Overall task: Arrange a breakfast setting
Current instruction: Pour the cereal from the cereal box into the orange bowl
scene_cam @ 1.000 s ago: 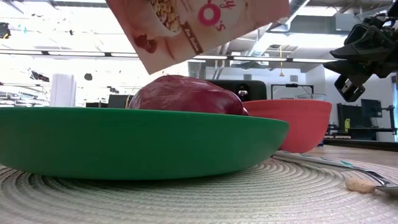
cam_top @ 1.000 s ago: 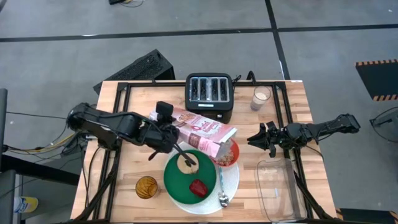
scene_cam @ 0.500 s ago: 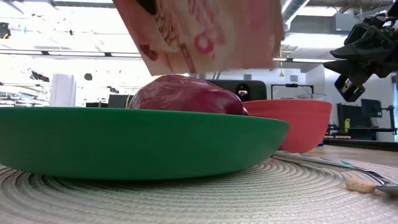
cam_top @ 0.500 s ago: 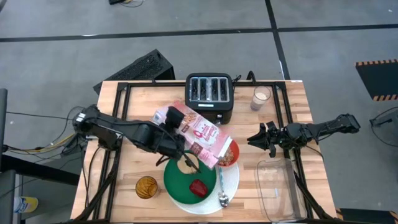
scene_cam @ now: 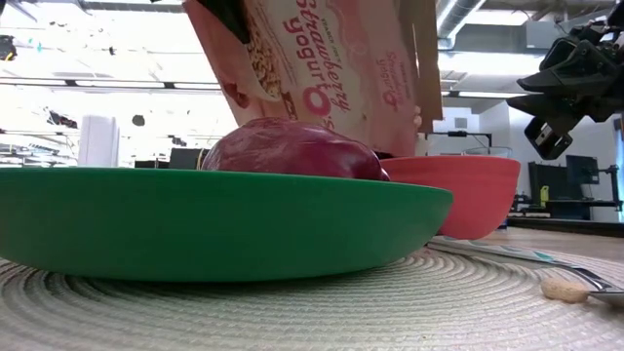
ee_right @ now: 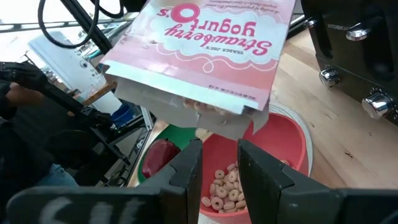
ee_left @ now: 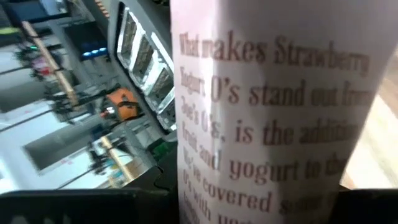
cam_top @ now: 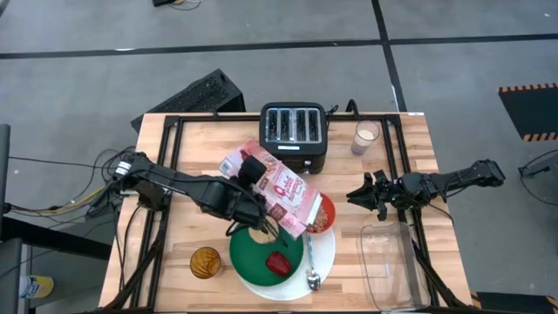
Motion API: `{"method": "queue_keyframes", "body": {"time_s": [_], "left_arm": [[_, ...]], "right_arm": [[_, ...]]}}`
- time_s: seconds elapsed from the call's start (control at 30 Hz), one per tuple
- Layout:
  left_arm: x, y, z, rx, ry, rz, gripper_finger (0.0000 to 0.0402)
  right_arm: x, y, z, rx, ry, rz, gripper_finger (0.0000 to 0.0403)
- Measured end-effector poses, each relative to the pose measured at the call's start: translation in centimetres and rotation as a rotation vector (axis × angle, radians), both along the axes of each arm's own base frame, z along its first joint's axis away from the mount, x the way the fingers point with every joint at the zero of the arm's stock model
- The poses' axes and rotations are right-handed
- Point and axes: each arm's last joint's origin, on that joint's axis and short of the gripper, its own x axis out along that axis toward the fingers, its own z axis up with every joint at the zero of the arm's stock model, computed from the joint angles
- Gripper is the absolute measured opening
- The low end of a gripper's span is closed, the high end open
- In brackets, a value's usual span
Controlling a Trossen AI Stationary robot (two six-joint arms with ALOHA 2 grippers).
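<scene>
The left end effector (cam_top: 251,179) is clamped on the box (cam_top: 281,190), which is tipped mouth-down over the bowl (cam_top: 321,214). The step in hand looks like pouring cereal. To do it well, the open flap should stay directly above the bowl's middle, not its near-left rim, because the green plate (cam_top: 253,255) sits just beside that rim and stray pieces would land there. A slow, steady tilt is better than a shake; the right wrist view shows pieces of cereal (ee_right: 224,185) already at the mouth. The box should be righted before it is carried away from the bowl, or the last pieces may drop on the surface (cam_top: 187,153). One loose piece already seems to lie by the spoon in the low view.

The right end effector (cam_top: 367,195) hovers to the right of the bowl, holding nothing; its fingers (ee_right: 186,171) are only slightly apart. It waits there.

Containers: the bowl holds a thin layer of cereal rings, far from full. The green plate carries a bagel half (cam_top: 261,229) on its far side and a red fruit (cam_top: 278,262) on its near side. It rests on a white woven placemat (cam_top: 324,253), along with the spoon (cam_top: 311,266) at its right. A clear tray (cam_top: 384,262) at the near right looks empty. A glass (cam_top: 367,136) at the far right holds something pale, and a small amber cup (cam_top: 206,262) stands left of the plate. The toaster (cam_top: 294,131) stands at the far side.
</scene>
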Motion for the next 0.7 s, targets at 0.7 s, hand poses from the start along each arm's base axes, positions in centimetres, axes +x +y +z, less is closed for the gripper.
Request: {"method": "queue_keyframes", "body": {"time_s": [0.7], "left_arm": [[0.21, 0.57, 0.30, -0.019, 0.019, 0.001, 0.0125]], "right_arm": [[0.00, 0.00, 0.00, 0.000, 0.000, 0.000, 0.0123]]}}
